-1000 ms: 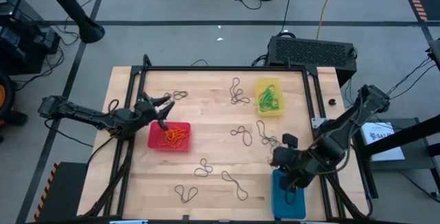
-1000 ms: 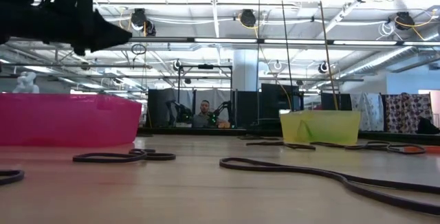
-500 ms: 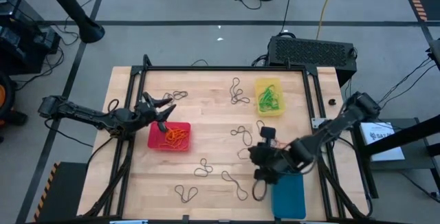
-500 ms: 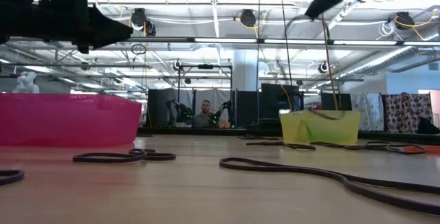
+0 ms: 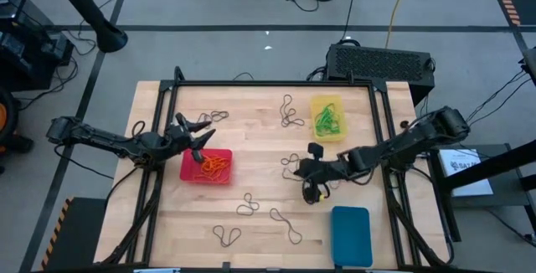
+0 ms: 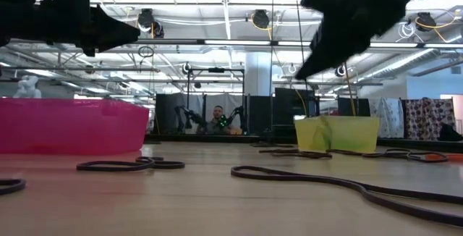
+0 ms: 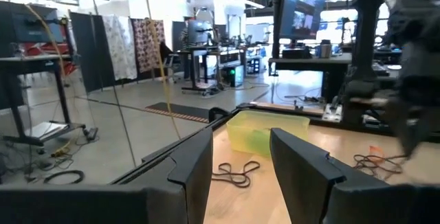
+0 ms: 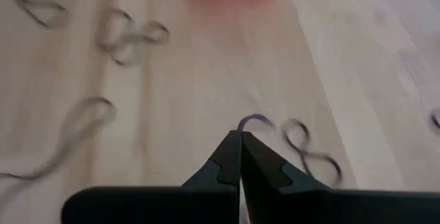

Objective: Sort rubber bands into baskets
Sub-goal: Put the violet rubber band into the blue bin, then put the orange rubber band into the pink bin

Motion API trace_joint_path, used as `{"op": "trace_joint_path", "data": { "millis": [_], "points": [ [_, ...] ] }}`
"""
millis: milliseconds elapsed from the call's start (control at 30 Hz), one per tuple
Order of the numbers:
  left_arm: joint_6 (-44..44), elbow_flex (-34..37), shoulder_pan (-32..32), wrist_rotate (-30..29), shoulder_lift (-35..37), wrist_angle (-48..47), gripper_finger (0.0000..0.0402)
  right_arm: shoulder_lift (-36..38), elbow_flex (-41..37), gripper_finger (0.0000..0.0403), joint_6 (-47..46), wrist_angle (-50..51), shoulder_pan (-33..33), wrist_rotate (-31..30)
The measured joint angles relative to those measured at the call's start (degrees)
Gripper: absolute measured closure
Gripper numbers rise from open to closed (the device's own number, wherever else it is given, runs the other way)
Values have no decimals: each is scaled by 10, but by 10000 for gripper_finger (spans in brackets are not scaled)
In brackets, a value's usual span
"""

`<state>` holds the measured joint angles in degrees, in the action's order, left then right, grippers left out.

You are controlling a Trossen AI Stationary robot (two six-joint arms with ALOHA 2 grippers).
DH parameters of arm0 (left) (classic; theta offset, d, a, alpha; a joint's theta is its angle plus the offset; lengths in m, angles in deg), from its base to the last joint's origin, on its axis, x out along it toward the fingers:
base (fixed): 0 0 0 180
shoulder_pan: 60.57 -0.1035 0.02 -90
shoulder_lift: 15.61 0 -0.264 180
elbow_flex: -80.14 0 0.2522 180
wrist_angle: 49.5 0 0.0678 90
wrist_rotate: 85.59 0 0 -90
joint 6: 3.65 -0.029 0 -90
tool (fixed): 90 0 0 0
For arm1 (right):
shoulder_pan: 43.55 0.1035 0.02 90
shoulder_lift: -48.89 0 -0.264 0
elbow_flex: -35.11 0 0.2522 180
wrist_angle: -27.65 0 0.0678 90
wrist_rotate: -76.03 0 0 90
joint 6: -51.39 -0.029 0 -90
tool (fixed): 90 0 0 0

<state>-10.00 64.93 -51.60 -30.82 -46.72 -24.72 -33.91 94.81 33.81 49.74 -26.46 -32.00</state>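
Wooden table [image 5: 260,147] w/ 3 baskets: blue [image 5: 351,236] at near right edge, red [image 5: 206,166] left holding orange bands, yellow [image 5: 327,118] far right holding green. Right gripper [image 5: 311,191], jaws shut, a dark band held, over mid-table. Left gripper [image 5: 203,128] jaws apart, empty, beside red basket. Dark rubber bands [image 5: 290,114] lie scattered on the wood.

Wooden table [image 5: 260,151]: three baskets [image 5: 206,166], scattered dark rubber bands [image 5: 291,119].

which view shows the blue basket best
The high view: the blue basket lies whole at the table's near right edge, clear of the right gripper. The low and both wrist views do not show it.
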Motion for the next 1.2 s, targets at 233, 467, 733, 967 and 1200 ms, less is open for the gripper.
{"op": "trace_joint_path", "data": {
  "millis": [233,467,733,967,1200],
  "points": [
    [15,0,0,28,-3,5,247,6,-1,395,-14,44,-33,9],
    [15,0,0,27,-19,5,247,21,20,330,36,50,-57,108],
    [-5,0,0,19,-32,4,247,36,86,247,-32,260,-69,115],
    [-32,0,-13,16,-45,1,247,47,84,227,-325,553,-9,167],
    [-32,0,-47,17,-58,-2,247,48,54,237,-429,551,58,169]
  ]
}}
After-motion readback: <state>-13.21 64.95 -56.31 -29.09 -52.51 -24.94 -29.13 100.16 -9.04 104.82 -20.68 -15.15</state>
